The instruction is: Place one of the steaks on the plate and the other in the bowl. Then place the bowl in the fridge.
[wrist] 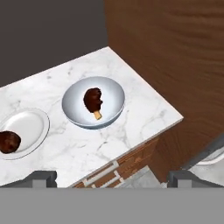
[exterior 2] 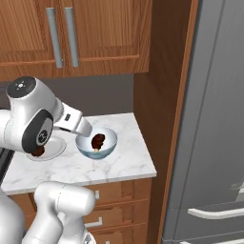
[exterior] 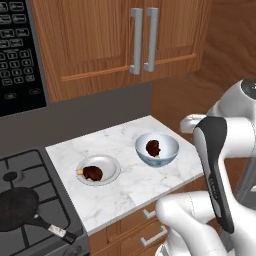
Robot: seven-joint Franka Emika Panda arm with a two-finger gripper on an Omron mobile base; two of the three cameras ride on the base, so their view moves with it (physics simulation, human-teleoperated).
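- Hand view: I see the claw (wrist: pixel 112 178) spread wide, gripping nothing, its two dark tips well apart, above the bench (wrist: pixel 131 131) edge.
- Bowl (wrist: pixel 93 102) sits on the marble bench near its right end, one steak (wrist: pixel 92 99) inside.
- Plate (wrist: pixel 24 131) just left of the bowl, apart from it, with the other steak (wrist: pixel 8 141) on it.
- Right base view: fridge (exterior 2: pixel 209 119) stands right of the bench, doors closed.
- Left base view: black frying pan (exterior: pixel 20 207) on the stove.
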